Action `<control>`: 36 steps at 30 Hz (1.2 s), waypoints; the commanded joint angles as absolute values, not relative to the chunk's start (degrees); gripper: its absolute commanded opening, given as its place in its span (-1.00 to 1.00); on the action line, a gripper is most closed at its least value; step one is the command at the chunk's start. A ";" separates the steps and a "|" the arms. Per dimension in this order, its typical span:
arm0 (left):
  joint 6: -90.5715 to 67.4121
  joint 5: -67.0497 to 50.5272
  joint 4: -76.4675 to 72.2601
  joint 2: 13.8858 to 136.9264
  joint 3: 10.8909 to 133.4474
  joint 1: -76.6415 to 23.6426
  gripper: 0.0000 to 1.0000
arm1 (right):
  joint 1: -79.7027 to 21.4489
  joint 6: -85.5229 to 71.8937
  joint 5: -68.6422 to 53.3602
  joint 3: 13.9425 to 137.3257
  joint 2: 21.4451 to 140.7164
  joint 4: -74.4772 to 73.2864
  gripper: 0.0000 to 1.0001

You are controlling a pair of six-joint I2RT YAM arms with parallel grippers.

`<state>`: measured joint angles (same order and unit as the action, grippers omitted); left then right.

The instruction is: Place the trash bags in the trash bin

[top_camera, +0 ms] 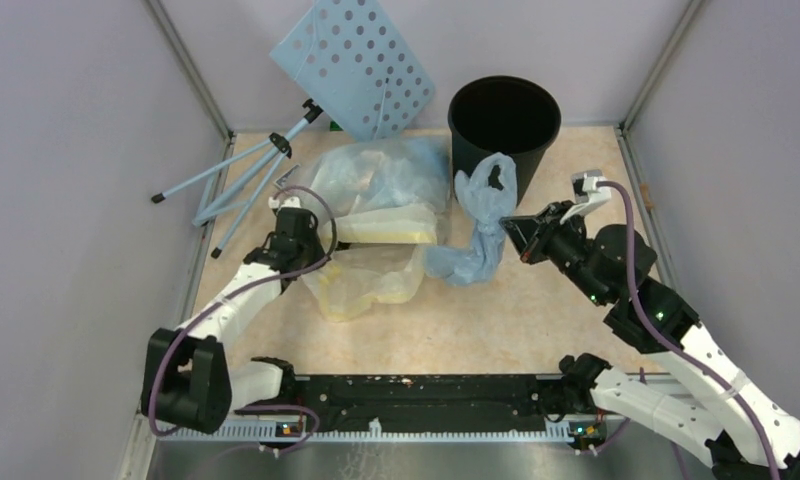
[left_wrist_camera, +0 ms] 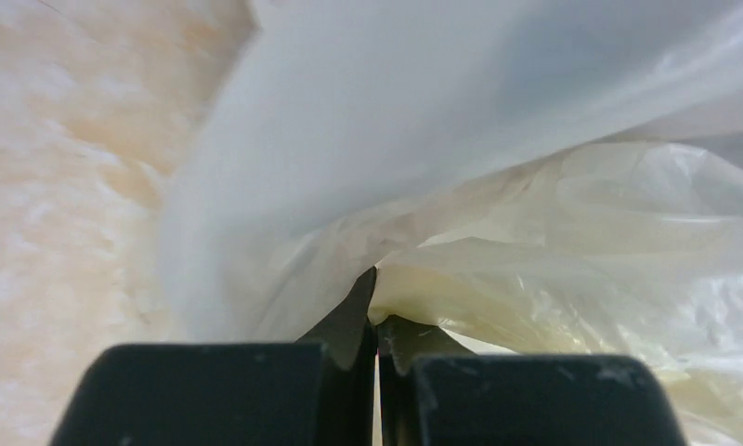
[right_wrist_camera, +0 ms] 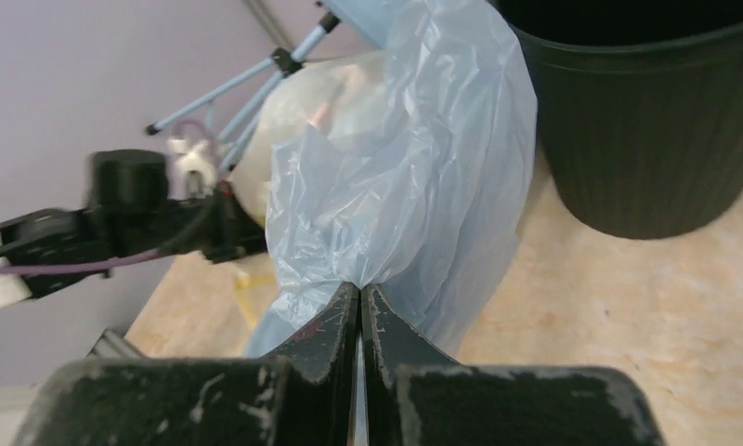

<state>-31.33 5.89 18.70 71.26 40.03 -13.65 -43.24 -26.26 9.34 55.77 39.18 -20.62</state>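
The trash bag (top_camera: pixel 481 225) of thin light-blue film hangs directly at the tips of the right gripper (top_camera: pixel 510 226), between this gripper and the trash bin (top_camera: pixel 503 120). Its upper part rises beside the black wall of the bin and is held up in front of it, and its lower part hangs crumpled in the air. In the right wrist view the bag (right_wrist_camera: pixel 414 177) fills the space just above the right gripper (right_wrist_camera: pixel 360 307), with the ribbed bin (right_wrist_camera: pixel 646 139) close on the right, and its rim is cut off by the top edge. I cannot make out any lettering on the bag, and the part of the film that goes between the fingers is hidden. The jaws of the right gripper are pressed together and pinch a gathered fold of the blue film. The left gripper (top_camera: pixel 306 232) is at the edge of the yellowish sack (top_camera: pixel 376 215), which lies left of the blue bag and touches it. In the left wrist view the sack (left_wrist_camera: pixel 581 251) is blurred and covers almost everything. The left gripper (left_wrist_camera: pixel 377 321) is clenched to a thin slit, and it appears to nip the pale film.
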 commanded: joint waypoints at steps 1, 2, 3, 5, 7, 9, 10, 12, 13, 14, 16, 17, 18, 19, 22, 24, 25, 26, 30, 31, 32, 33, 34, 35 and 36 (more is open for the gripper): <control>-32.94 12.62 19.28 64.77 41.24 -10.28 -1.00 | -42.98 -27.41 19.19 52.65 38.34 -23.79 -1.00; -33.14 13.08 20.24 63.95 41.99 -9.65 -1.00 | -42.91 -27.30 19.28 52.01 38.31 -23.24 -1.00; -33.98 14.73 21.31 62.86 42.72 -9.39 -1.00 | -42.97 -27.02 18.77 51.61 38.70 -22.79 -1.00; -34.62 17.42 22.24 60.47 43.48 -9.32 -1.00 | -42.98 -26.50 16.45 51.38 40.30 -22.28 -1.00; -33.81 19.04 22.78 57.90 44.90 -9.32 -0.74 | -42.93 -26.46 14.78 50.77 41.91 -21.21 -1.00; -28.49 16.00 22.50 55.48 47.33 -9.36 -0.14 | -42.93 -26.50 13.22 49.60 42.90 -19.47 -1.00; -25.78 13.14 21.97 54.51 49.02 -9.45 0.27 | -42.94 -26.23 12.07 48.86 43.48 -18.31 -1.00; -24.31 9.51 23.43 53.41 52.86 -9.49 0.59 | -42.97 -25.80 9.36 47.65 45.17 -16.42 -1.00; -23.82 7.77 23.65 53.05 54.62 -9.49 0.67 | -42.98 -25.87 8.01 47.09 46.36 -15.58 -1.00; -23.45 5.65 23.72 52.81 56.21 -9.57 0.74 | -42.96 -26.04 6.65 46.59 47.84 -14.68 -1.00; -23.10 -0.65 22.17 52.69 58.33 -9.62 0.77 | -42.98 -26.47 2.12 46.21 51.22 -12.40 -1.00; -22.78 -9.41 19.92 53.17 58.47 -9.66 0.75 | -42.93 -26.61 -0.50 46.01 52.95 -10.65 -1.00; -23.79 -16.34 17.18 54.00 58.34 -9.85 0.72 | -42.97 -26.82 -3.60 45.83 54.45 -8.98 -1.00; -25.88 -22.69 14.62 56.09 58.12 -10.44 0.66 | -42.96 -27.12 -5.68 45.73 55.72 -7.24 -1.00; -28.94 -27.16 6.23 61.96 57.06 -19.73 0.48 | -42.97 -29.14 -6.57 44.86 57.50 -4.53 -1.00; -26.09 -21.03 4.18 65.79 58.29 -28.65 0.46 | -42.93 -29.66 -3.60 44.27 57.09 -5.67 -1.00; -25.39 -20.03 2.60 67.86 58.95 -31.73 0.46 | -42.96 -29.92 -1.06 44.29 56.55 -7.59 -1.00; -25.46 -19.91 0.93 69.72 59.39 -33.53 0.47 | -42.98 -30.15 4.02 44.45 55.70 -9.84 -1.00; -28.38 -21.10 -5.83 76.76 59.05 -34.90 0.48 | -42.93 -32.59 21.13 44.91 51.87 -20.55 -1.00; -28.62 -21.49 -6.58 78.71 59.25 -34.93 0.48 | -42.97 -33.80 25.81 44.98 50.88 -22.85 -1.00; -28.69 -22.27 -7.05 80.56 59.40 -34.99 0.49 | -42.98 -35.56 29.97 45.11 49.74 -25.42 -1.00; -28.62 -23.00 -7.45 82.54 59.72 -35.15 0.50 | -42.98 -37.04 33.26 44.97 48.56 -27.40 -1.00; -27.95 -23.86 -7.46 84.57 60.20 -35.35 0.53 | -42.96 -37.82 35.65 44.73 47.47 -28.41 -1.00; -27.19 -23.91 -6.11 87.00 61.03 -35.42 0.56 | -42.98 -37.79 37.04 44.41 46.25 -28.87 -1.00; -26.53 -22.28 -3.04 89.49 62.40 -35.40 0.57 | -42.92 -37.57 37.61 44.12 45.13 -29.02 -1.00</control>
